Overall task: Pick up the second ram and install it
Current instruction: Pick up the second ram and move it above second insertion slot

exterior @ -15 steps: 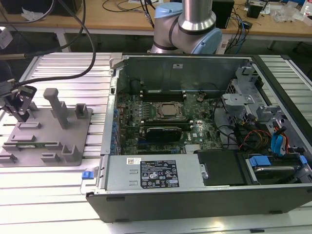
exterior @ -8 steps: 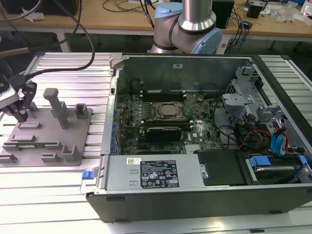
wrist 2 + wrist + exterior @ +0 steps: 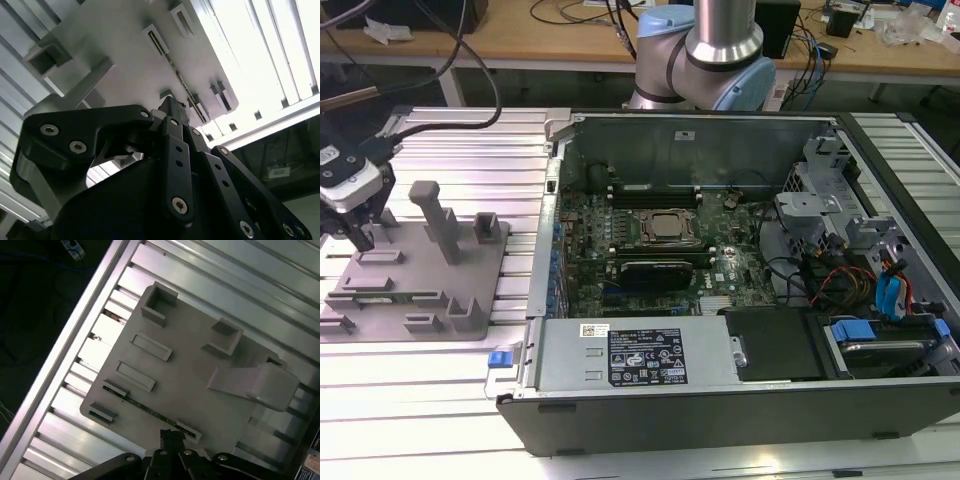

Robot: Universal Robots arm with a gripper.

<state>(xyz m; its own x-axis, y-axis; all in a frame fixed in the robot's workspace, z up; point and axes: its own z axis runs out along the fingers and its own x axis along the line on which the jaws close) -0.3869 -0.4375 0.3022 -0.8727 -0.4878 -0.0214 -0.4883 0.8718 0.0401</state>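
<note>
The setting is a robotics laboratory. Indicators: a wooden workbench [image 3: 550,45] carrying loose cables [image 3: 807,55], a slotted aluminium table [image 3: 410,400], a robot arm [image 3: 725,45], a grey fixture plate [image 3: 430,280], and an opened computer case [image 3: 720,415].

ribbed aluminium table [image 3: 420,400] with grey fixture plate [image 3: 415,263] and open computer case [image 3: 720,412] on top
</note>
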